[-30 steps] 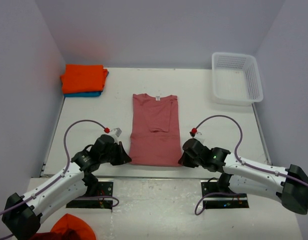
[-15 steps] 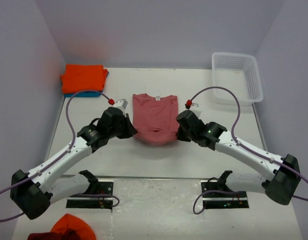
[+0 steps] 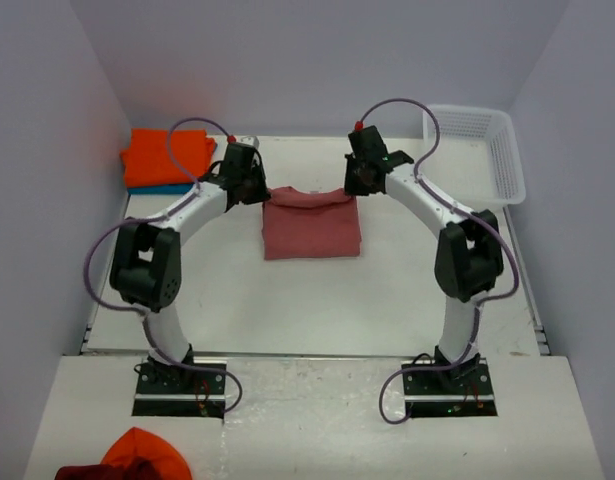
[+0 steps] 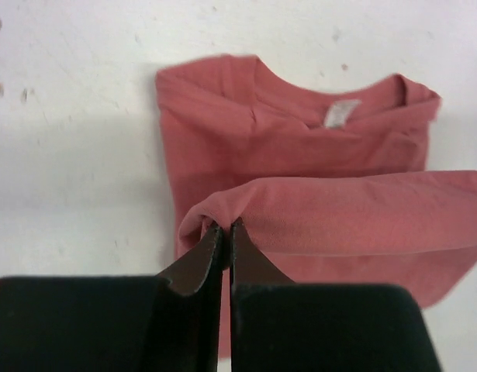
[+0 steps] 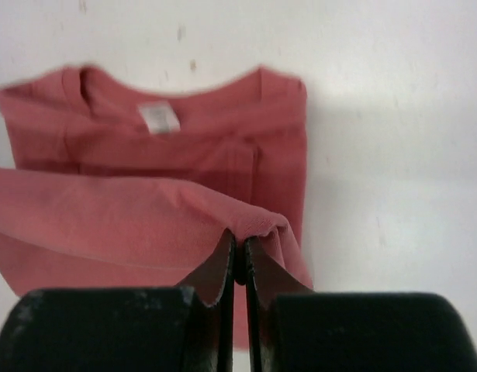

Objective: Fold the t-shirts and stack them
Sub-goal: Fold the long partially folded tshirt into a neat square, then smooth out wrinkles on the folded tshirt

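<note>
Soft red t-shirt (image 3: 312, 230) left of the basket (image 3: 487, 192), doubled crosswise, collar pointing rearward. The left gripper (image 4: 225, 225) and right gripper (image 5: 240, 237) each clamp its hem.

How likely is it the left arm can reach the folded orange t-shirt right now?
Probably yes: the orange t-shirt lies close beside the left gripper, nothing between them. But that gripper is shut on the salmon-red t-shirt and must release first.

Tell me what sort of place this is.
Probably a robotics lab test cell: a white table boxed in by plain walls, with the left gripper and right gripper of bench-mounted arms pinching a salmon t-shirt.
</note>
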Robot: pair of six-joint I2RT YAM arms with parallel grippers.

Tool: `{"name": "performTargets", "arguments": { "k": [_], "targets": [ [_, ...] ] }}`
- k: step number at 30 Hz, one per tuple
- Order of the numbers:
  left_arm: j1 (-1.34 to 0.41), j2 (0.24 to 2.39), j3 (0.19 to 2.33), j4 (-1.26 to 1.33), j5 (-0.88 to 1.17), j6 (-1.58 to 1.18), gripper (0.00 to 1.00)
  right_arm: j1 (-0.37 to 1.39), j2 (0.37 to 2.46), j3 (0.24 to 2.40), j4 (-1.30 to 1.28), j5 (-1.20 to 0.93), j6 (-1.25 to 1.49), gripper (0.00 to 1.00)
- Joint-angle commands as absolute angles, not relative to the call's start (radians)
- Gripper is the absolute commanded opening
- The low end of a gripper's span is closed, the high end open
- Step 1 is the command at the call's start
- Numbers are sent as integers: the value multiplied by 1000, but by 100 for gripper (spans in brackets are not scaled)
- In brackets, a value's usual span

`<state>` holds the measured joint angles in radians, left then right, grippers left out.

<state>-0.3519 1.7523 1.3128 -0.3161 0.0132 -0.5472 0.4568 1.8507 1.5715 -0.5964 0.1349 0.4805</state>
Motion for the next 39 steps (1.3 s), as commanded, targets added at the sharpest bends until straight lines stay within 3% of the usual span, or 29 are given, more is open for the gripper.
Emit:
{"name": "performTargets", "arguments": {
  "k": [1, 2, 3, 4, 5, 6, 11, 14, 19, 20, 21, 22, 23, 25, 26, 29, 33, 39],
  "targets": [
    [-290, 1915, 1452, -215, 60, -462, 0, 391, 2078, 1826, -593, 15, 339, 0],
    [-275, 2033, 1550, -198, 87, -428, 5, 385, 2130, 1894, -623, 41, 330, 18],
    [-270, 2084, 1595, -183, 106, -408, 19, 376, 2170, 1995, -636, 55, 286, 29],
    [-268, 2144, 1627, -166, 68, -399, 23, 371, 2221, 2037, -634, 60, 267, 39],
    [-258, 2157, 1653, -90, 77, -367, 27, 364, 2236, 2061, -617, 77, 255, 60],
    [-252, 2160, 1664, -65, 75, -367, 33, 342, 2249, 2084, -595, 69, 232, 69],
    [-244, 2056, 1680, 37, 2, -278, 56, 298, 2191, 2138, -566, 89, 201, 81],
    [-244, 1974, 1675, -44, -28, -293, 59, 296, 2143, 2125, -619, 71, 198, 82],
    [-288, 1888, 1591, -126, 40, -342, 58, 299, 2024, 1913, -600, 17, 284, 78],
    [-299, 1881, 1574, -123, 35, -344, 58, 299, 1991, 1857, -591, -38, 293, 73],
    [-307, 1878, 1542, -109, 90, -347, 55, 299, 1979, 1833, -586, -75, 302, 33],
    [-308, 1882, 1534, -86, 132, -354, 40, 298, 1970, 1813, -586, -118, 334, 6],
    [-307, 1888, 1525, -62, 247, -362, 29, 296, 1965, 1789, -587, -220, 351, 0],
    [-304, 1923, 1514, -14, 349, -399, 0, 295, 1982, 1779, -591, -409, 382, 0],
    [-301, 1939, 1511, 39, 486, -416, 0, 295, 2000, 1766, -577, -581, 399, 0],
    [-287, 2035, 1499, 213, 647, -536, 0, 295, 2026, 1692, -445, -866, 501, 0],
    [-276, 2147, 1540, 320, 771, -610, 0, 295, 2104, 1680, -379, -997, 584, 0],
    [-246, 2304, 1646, 318, 821, -635, 0, 295, 2201, 1695, -429, -950, 615, 0]
  ]
}}
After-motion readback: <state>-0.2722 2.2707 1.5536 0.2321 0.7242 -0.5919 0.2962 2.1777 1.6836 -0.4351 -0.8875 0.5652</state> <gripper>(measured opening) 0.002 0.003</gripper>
